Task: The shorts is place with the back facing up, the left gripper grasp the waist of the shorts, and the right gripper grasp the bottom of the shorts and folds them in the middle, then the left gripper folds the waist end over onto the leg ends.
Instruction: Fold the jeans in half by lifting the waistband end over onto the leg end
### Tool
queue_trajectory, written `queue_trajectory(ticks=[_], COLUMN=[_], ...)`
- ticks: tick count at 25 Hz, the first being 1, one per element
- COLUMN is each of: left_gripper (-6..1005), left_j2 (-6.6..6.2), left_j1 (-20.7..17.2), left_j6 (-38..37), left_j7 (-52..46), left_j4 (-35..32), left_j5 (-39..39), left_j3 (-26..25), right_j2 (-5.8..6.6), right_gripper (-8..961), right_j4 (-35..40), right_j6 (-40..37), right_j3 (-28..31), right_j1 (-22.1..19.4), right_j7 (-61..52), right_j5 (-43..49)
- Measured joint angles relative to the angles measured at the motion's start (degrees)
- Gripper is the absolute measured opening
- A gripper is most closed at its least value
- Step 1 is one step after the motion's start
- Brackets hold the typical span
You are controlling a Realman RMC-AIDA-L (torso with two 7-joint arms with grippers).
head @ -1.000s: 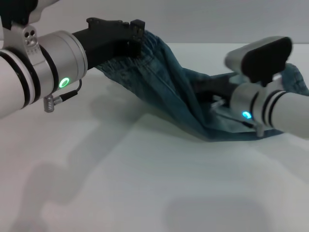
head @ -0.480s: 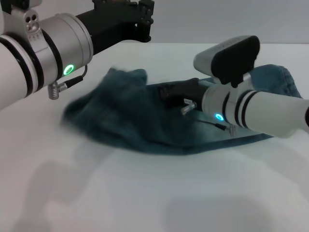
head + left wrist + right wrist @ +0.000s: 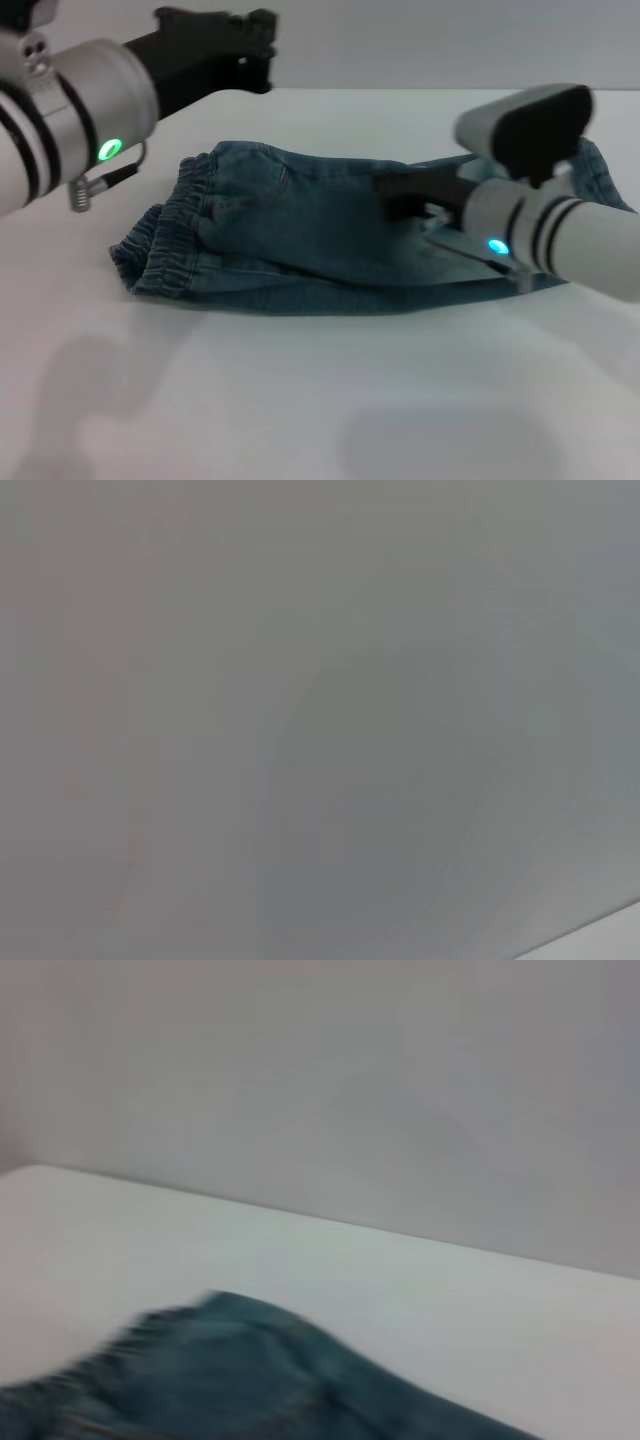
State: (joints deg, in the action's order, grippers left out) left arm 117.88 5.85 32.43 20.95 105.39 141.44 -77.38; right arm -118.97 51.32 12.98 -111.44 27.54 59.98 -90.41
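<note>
The smooth white tabletop (image 3: 300, 400) fills the near part of the head view, bare and evenly lit, with soft grey shadows of the 2 arms falling across its near left area. Farther in, the blue faded-wash denim shorts (image 3: 300, 240) lie flat on that surface, doubled over lengthwise, with the gathered elastic waistband (image 3: 170, 230) at the robot's left end and the fabric running off to the right behind the right arm. In the right wrist view the same denim (image 3: 250, 1380) shows as a blurred blue edge lying on the white top.

Over the right half of the shorts sits the right gripper (image 3: 400, 195), a black blocky claw on a silver-white arm with black bands and a blue-cyan light; it is low against the denim, but whether its fingers are closed on the cloth or parted I cannot tell.

Beyond and to the left, the left gripper (image 3: 262, 45), a black 2-fingered claw on a silver-white cylindrical arm with a green light, is raised above the table's far edge, well apart from the shorts and holding nothing; its finger spread cannot be made out.

Behind the table stands a plain pale grey wall (image 3: 400, 40), which also fills the left wrist view (image 3: 320, 720) and the upper part of the right wrist view.
</note>
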Motion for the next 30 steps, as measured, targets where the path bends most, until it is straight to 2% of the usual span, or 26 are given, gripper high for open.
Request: queue_trajectory(ticks=[6, 7, 8, 12, 16, 17, 18, 19, 20, 22, 23, 25, 30], left_gripper=[17, 17, 17, 92, 167, 186, 205, 246, 287, 370, 411, 648, 761], left_j2=[0.08, 0.08, 0.18, 0.12, 0.09, 0.09, 0.08, 0.08, 0.06, 0.06, 0.07, 0.2, 0.16], left_j1=[0.0, 0.0, 0.0, -0.1, 0.1, 0.1, 0.3, 0.3, 0.5, 0.5, 1.2, 1.9, 2.6], left_j6=[-0.2, -0.2, -0.2, 1.3, 10.8, 10.8, 15.7, 15.7, 21.4, 21.4, 26.3, 28.9, 30.5], left_j7=[-0.4, -0.4, -0.5, -1.3, -2.1, -2.1, -2.3, -2.3, -3.7, -3.7, -6.4, -8.8, -10.6], left_j4=[-9.1, -9.1, -12.4, -14.9, -15.9, -15.9, -16.1, -16.1, -15.3, -15.3, -14.2, -13.6, -12.8], left_j5=[-0.3, -0.3, -0.4, -0.4, 0.1, 0.1, 0.1, 0.1, 1.5, 1.5, 5.3, 9.7, 11.8], left_j3=[-6.1, -6.1, -7.2, -7.7, -10.0, -10.0, -11.2, -11.2, -11.9, -11.9, -11.8, -10.8, -10.1], right_j2=[-0.12, -0.15, -0.17, -0.08, -0.12, -0.13, -0.13, -0.13, -0.13, -0.13, -0.11, -0.03, 0.03], right_gripper=[-2, -2, -2, -2, -2, -2, -2, -2, -2, -2, -2, -2, -2], right_j4=[5.8, 6.7, 7.5, 9.0, 9.2, 9.2, 9.1, 9.1, 9.1, 9.1, 9.1, 9.0, 8.8], right_j6=[-2.6, -3.2, -4.0, -4.7, -4.5, -4.4, -4.3, -4.3, -4.3, -4.2, -4.2, -4.1, -4.1], right_j3=[5.7, 6.0, 6.1, 6.2, 5.9, 5.8, 5.8, 5.8, 5.8, 5.8, 5.8, 5.9, 5.8], right_j1=[-7.2, -7.7, -8.3, -9.1, -9.2, -9.2, -9.2, -9.2, -9.2, -9.2, -9.1, -8.9, -8.7], right_j7=[5.3, 6.0, 6.6, 7.2, 7.2, 7.2, 7.3, 7.3, 7.3, 7.3, 7.3, 7.3, 7.3], right_j5=[2.3, 2.2, 2.2, 2.0, 2.0, 2.0, 2.0, 2.0, 2.0, 2.0, 2.0, 2.1, 2.3])
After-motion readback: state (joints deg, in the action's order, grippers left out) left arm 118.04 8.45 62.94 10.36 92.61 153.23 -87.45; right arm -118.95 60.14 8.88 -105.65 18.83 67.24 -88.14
